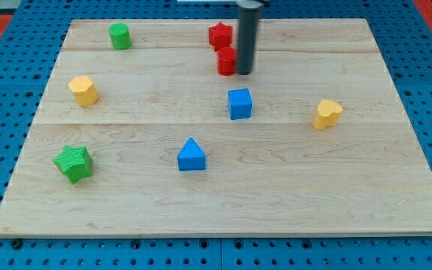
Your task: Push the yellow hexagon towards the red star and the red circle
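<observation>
The yellow hexagon (84, 91) sits near the left side of the wooden tabletop (351, 187), well apart from the red star (220, 34) and the red circle (226, 61) up near the view's top centre. The end effector is just a plain dark rod with nothing to open or close; my tip (244, 73) rests touching the red circle's right side. A blue cube (240, 103) lies just below it.

The board (223, 187) is showing pale wood grain; blocks are showing red (220, 34), yellow (84, 91), green (120, 35) and blue (239, 103); the pegboard (6, 67) is showing blue.
</observation>
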`<action>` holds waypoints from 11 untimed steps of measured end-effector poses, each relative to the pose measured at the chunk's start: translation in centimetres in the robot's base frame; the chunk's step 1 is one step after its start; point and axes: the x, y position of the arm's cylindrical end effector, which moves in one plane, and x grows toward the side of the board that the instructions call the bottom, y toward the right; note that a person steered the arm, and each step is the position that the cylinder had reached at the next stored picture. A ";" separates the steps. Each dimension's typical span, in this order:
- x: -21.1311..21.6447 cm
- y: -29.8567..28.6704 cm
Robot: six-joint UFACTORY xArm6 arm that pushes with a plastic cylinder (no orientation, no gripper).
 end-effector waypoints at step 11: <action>2.0 -2.3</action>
